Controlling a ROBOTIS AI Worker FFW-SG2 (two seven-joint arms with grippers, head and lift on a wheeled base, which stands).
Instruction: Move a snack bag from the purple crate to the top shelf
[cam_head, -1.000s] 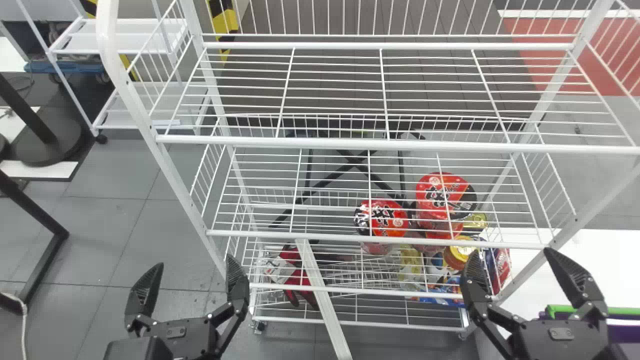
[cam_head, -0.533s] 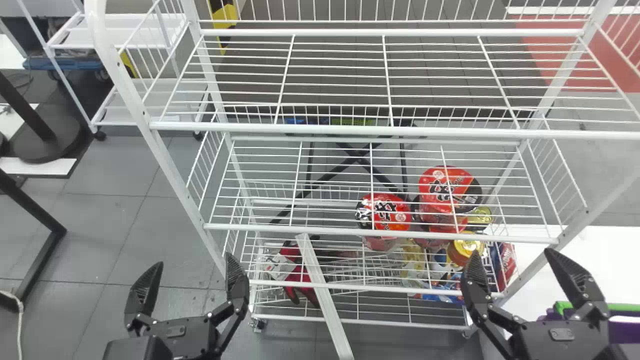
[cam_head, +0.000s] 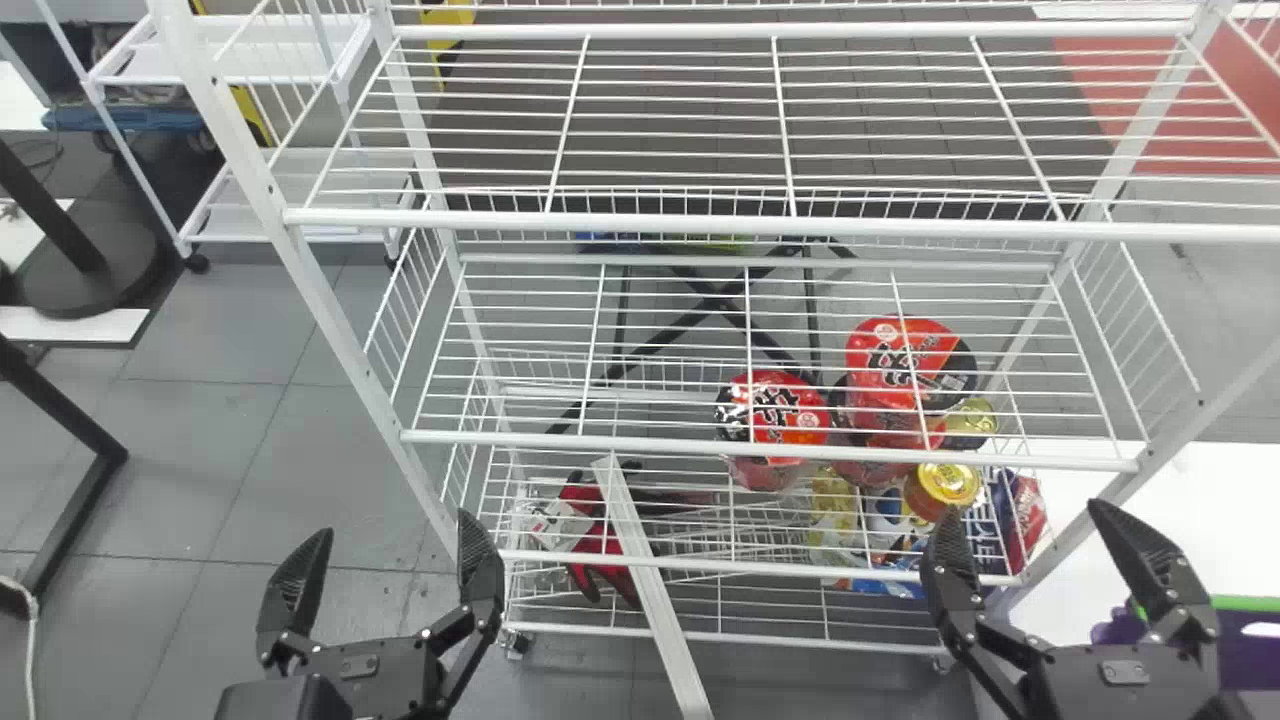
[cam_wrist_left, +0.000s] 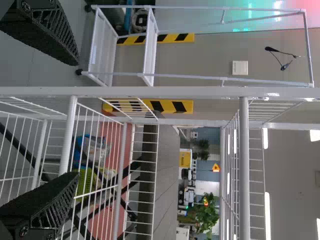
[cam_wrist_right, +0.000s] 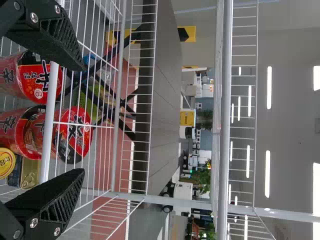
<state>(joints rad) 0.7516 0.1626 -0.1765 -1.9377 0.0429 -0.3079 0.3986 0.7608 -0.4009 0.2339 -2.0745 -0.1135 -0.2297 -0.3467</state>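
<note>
Rack of white wire shelves (cam_head: 345, 340) had climbed and spread in the head view over the last second, while both hands kept their places in it, so we judged that the body had moved rather than the arms. The purple plastic crate with a green rim (cam_head: 1250, 660) had drifted a little toward the right edge. We took this for positioning before a pick: the top shelf (cam_head: 640, 222) lay ahead of us, and the task had barely begun.

Our right hand (cam_head: 1022, 508) had its two black fingers spread wide, with nothing between them, and stood near the crate. Our left hand (cam_head: 393, 525) waited in front of the rack's left side, its fingers also well apart and empty. We could not tell whether the crate rested on the white counter (cam_head: 1180, 530).

By the task, the snack bag belonged in that crate, but we could not tell how it lay there. We next needed to bring the right hand over the crate, clear of the rack's upright, and to pinch the bag softly
</note>
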